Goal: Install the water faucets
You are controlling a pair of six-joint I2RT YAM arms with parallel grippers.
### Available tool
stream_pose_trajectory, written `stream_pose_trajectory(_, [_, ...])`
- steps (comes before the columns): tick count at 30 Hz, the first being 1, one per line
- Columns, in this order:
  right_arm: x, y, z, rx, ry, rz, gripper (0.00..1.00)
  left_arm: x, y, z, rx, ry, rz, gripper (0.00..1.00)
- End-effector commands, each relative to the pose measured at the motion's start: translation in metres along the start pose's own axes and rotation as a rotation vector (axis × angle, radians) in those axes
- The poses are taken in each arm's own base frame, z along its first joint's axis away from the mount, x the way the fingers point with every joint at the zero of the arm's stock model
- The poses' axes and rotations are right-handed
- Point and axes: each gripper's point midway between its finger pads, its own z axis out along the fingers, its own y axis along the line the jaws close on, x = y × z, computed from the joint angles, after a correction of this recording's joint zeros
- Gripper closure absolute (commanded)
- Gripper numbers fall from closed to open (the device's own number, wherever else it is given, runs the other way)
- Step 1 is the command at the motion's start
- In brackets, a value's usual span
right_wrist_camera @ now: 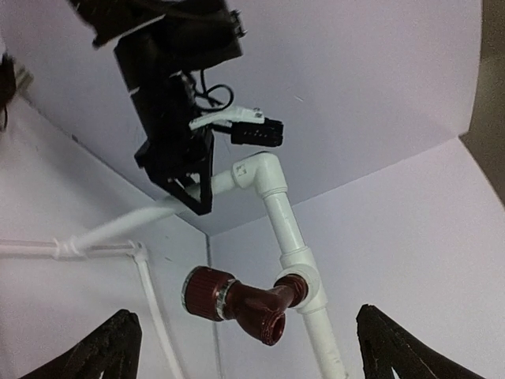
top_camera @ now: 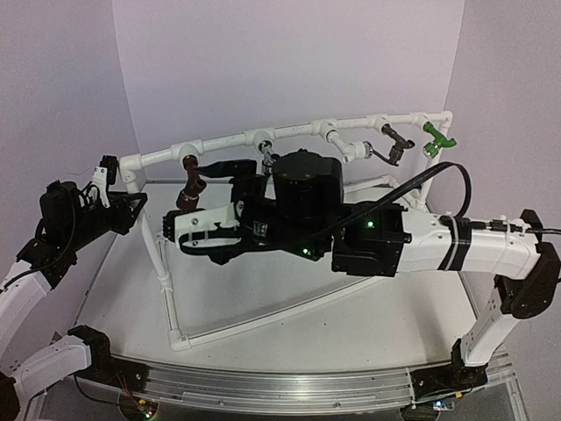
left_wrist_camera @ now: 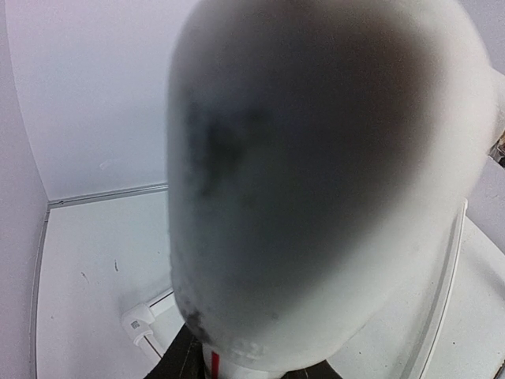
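A dark brown faucet (right_wrist_camera: 237, 304) with a ribbed knob sits in a tee (right_wrist_camera: 306, 278) of the white PVC pipe frame (right_wrist_camera: 278, 207). My right gripper (right_wrist_camera: 248, 351) is open just below it, with a black fingertip on either side and not touching it. From above, that faucet (top_camera: 188, 182) hangs at the left of the top rail with the right gripper (top_camera: 175, 226) under it. Further right on the rail are a white faucet (top_camera: 355, 151), a dark bronze one (top_camera: 394, 146) and a green one (top_camera: 436, 139). My left gripper (top_camera: 107, 178) is shut on the frame's left corner, whose blurred pipe (left_wrist_camera: 316, 181) fills the left wrist view.
The right arm (top_camera: 394, 237) reaches across the table from right to left and hides the middle of the frame. The frame's lower pipes (top_camera: 166, 281) run along the tabletop on the left. White walls stand close behind the frame and on both sides.
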Motion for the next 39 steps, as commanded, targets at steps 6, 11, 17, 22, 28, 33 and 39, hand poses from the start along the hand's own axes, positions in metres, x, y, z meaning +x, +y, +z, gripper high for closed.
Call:
stream_pose_trajectory(6, [0.036,-0.003,0.037,-0.014,0.231,-0.595,0.08,0.041,-0.017,0.002,0.09,0.165,-0.164,0.98])
stream_pose_trajectory(11, [0.038,-0.004,0.055,-0.015,0.257,-0.653,0.12,0.04,-0.018,0.002,0.092,0.162,-0.163,0.99])
stream_pose_trajectory(17, [0.053,-0.014,0.074,0.001,0.32,-0.648,0.27,0.04,-0.019,0.001,0.097,0.161,-0.161,0.99])
stream_pose_trajectory(22, [0.06,-0.014,0.082,0.02,0.344,-0.569,0.51,0.04,-0.019,0.001,0.1,0.161,-0.16,0.98])
stream_pose_trajectory(28, [0.064,-0.02,0.09,0.145,0.362,-0.324,0.86,0.04,-0.02,0.001,0.103,0.161,-0.159,0.98])
stream_pose_trajectory(33, [0.058,-0.036,0.099,0.347,0.273,0.147,1.0,0.04,-0.02,0.002,0.104,0.163,-0.16,0.98])
stream_pose_trajectory(39, [0.066,-0.054,0.098,0.607,0.088,0.853,1.0,0.041,-0.018,0.002,0.094,0.165,-0.163,0.98])
